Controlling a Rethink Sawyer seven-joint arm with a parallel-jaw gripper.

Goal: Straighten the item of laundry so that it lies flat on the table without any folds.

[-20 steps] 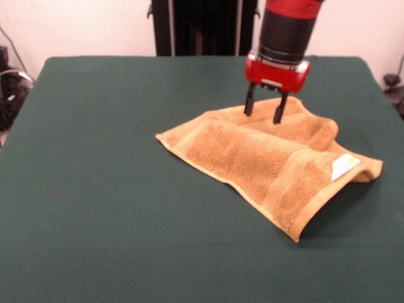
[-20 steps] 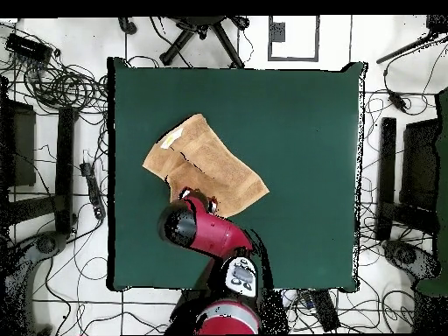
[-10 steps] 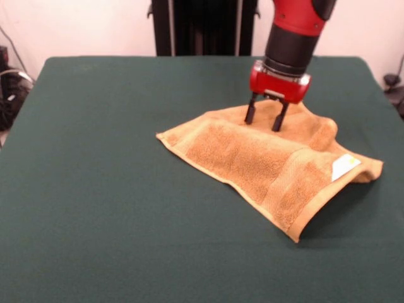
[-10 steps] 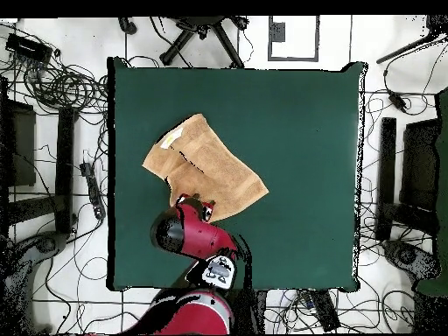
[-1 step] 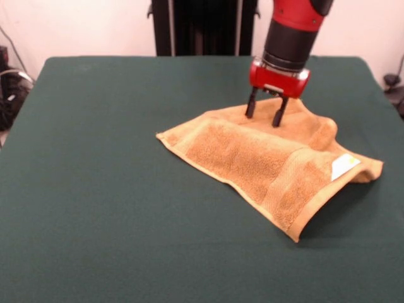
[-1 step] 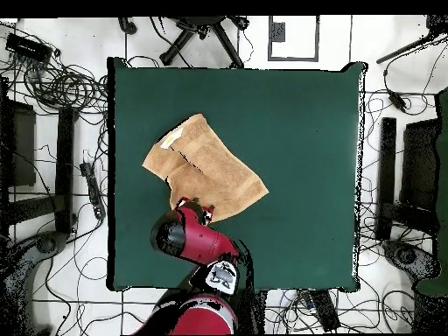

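Note:
The orange-tan towel, the item of laundry [image 5: 265, 161] [image 6: 206, 166], lies folded over itself on the green table [image 5: 95, 189] [image 6: 297, 131], with a bunched ridge along its far right side and a white-and-yellow tag [image 5: 345, 165] at its right corner. My gripper [image 5: 264, 113] hangs over the towel's far edge. It is open, both black fingertips [image 5: 250, 112] spread just above or touching the cloth, nothing held. From overhead the red arm covers the gripper [image 6: 194, 208] at the towel's lower edge.
Cables, a chair base [image 6: 199, 35] and equipment stands surround the table on the floor. A dark stand [image 5: 202, 25] rises behind the table's far edge.
The gripper dipped slightly toward the towel's far edge, then rose a little; the arm's upper part swung. The towel has not moved.

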